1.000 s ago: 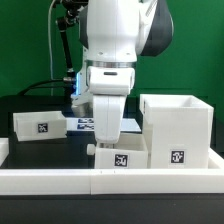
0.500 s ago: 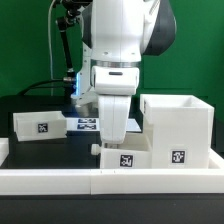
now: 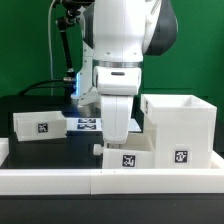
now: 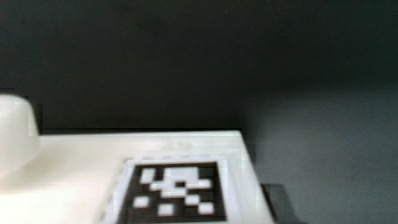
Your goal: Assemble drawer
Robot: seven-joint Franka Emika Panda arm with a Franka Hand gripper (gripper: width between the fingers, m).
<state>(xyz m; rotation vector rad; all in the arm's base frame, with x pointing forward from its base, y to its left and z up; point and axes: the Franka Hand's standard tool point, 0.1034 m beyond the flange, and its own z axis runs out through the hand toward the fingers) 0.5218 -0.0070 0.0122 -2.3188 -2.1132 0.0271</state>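
My gripper points down over a small white drawer box with a black-and-white tag on its front and appears shut on its top wall. The box rests low by the front wall, touching the big white open drawer case on the exterior view's right. A small knob sticks out of the box on the far side from the case. In the wrist view the tagged box sits low in the frame close up, with one dark fingertip at its edge and the rounded knob beside it.
Another white tagged panel stands at the exterior view's left. The marker board lies flat behind the arm. A long white wall runs along the front. The table is black.
My gripper and the small drawer box have slid a little toward the exterior view's right, closer against the big case.
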